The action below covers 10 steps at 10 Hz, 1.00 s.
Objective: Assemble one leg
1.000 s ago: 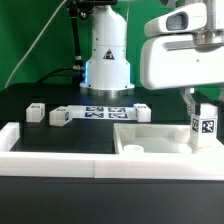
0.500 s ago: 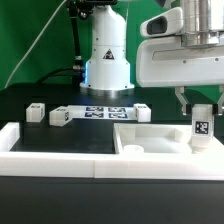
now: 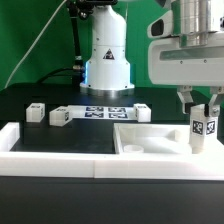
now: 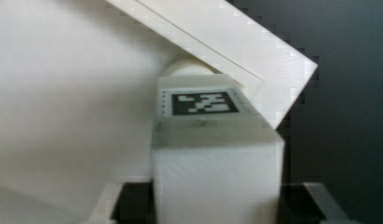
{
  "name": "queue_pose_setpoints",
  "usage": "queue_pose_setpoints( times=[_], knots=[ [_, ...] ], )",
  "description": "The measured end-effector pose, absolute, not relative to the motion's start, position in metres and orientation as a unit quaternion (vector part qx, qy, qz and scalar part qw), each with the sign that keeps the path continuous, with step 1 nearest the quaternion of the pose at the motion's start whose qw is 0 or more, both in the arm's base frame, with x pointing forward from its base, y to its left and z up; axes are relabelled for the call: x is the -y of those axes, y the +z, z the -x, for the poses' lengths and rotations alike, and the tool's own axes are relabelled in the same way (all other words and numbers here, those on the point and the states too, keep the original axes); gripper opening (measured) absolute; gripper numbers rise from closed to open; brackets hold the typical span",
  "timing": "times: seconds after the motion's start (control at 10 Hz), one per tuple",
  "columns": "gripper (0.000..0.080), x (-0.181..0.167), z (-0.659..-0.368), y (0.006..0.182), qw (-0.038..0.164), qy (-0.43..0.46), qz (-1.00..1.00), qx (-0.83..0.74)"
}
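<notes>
Over the last second I've seen the wrist twist round while the leg (image 3: 203, 128) stayed upright on the slab (image 3: 160, 135) corner, at the exterior view's right; jaws clenched on its top; I judge it's screwing in.

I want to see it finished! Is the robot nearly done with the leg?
Done: the leg is picked up, upright at a corner of the white slab. In hand: the gripper grips it. Left: fastening it; whether it is seated yet cannot be seen.
</notes>
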<state>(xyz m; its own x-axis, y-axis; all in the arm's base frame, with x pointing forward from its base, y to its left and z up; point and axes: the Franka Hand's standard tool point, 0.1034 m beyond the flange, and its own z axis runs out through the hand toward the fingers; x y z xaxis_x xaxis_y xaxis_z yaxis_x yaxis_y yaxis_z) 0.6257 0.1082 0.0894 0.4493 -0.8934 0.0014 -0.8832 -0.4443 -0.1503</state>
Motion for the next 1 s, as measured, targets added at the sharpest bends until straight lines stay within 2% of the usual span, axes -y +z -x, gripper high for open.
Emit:
queue_pose_setpoints(
  times=[0.3, 0.5, 0.7, 1.0],
  knots=[
    [0.0291, -0.1061, -0.6244, 0.0892, 0.073, -0.026, 0.801, -0.594],
    [0.0291, -0.1063, -0.6243, 0.0888, 0.072, -0.027, 0.810, -0.582],
    [0.0612, -0.1077, -0.6242, 0.0889, 0.072, -0.028, 0.825, -0.559],
    [0.0642, -0.1082, -0.6237, 0.0887, 0.065, -0.037, 0.901, -0.427]
  ],
)
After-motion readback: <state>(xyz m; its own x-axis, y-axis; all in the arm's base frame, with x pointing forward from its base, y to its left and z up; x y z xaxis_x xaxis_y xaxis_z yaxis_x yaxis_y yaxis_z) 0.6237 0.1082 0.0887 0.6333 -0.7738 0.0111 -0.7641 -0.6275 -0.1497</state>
